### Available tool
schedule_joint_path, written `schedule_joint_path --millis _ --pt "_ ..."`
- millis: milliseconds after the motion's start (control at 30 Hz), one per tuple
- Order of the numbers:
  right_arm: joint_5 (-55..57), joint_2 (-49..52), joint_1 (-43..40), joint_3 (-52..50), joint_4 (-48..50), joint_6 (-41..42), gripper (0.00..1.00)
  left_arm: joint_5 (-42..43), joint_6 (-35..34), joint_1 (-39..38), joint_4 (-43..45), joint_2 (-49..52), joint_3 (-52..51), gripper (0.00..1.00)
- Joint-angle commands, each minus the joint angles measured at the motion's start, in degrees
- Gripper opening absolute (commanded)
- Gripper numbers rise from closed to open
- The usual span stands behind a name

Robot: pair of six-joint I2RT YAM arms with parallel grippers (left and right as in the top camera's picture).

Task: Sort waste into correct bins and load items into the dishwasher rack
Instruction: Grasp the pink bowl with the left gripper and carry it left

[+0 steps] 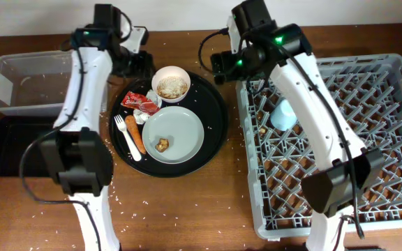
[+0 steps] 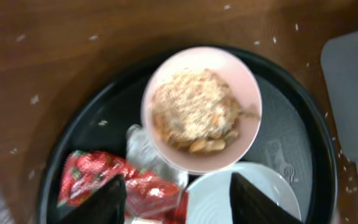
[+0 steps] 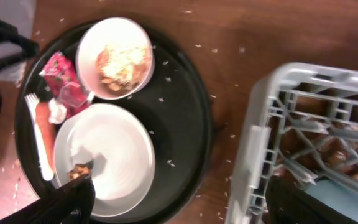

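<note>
The white bowl (image 1: 171,84) with rice and brown scraps, the red wrapper (image 1: 138,102), white napkin (image 1: 146,114), carrot (image 1: 135,135), white fork (image 1: 125,136) and grey-green plate (image 1: 175,132) with scraps (image 1: 162,145) sit on a round black tray (image 1: 211,125). The blue cup (image 1: 283,115) lies in the grey rack (image 1: 389,70). My left gripper (image 1: 135,64) is open and empty, above the bowl (image 2: 197,109) and wrapper (image 2: 95,174). My right gripper (image 1: 222,64) is open and empty, between the tray and rack (image 3: 260,143).
The clear tub (image 1: 30,82) stands at the far left with the shallow black tray (image 1: 9,143) in front of it. Rice grains are scattered on the wooden table around the round tray and rack.
</note>
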Motion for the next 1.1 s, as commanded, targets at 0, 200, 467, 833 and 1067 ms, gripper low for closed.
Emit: schedule_joint_path --millis 0,200,467,833,1067 --pt "0.46 -2.27 -6.01 0.44 -1.77 2.08 0.87 -4.55 3.43 -8.0 3.19 5.05 -0.07 0.51" --pt "0.52 -2.6 -14.03 0.44 -8.9 0.44 0.87 -18.88 10.69 -19.19 10.12 9.64 -0.09 0.52" --pt "0.7 -2.6 -13.97 0.44 -9.99 0.31 0.87 -23.1 5.42 -18.93 11.96 14.75 -0.09 0.5" --pt "0.7 -2.6 -13.97 0.44 -9.99 0.31 0.87 -23.15 3.1 -18.93 5.14 14.88 2.67 0.01" --pt "0.7 -2.6 -13.99 0.44 -11.23 0.31 0.87 -22.43 -2.34 -16.96 -21.4 14.88 27.58 0.01"
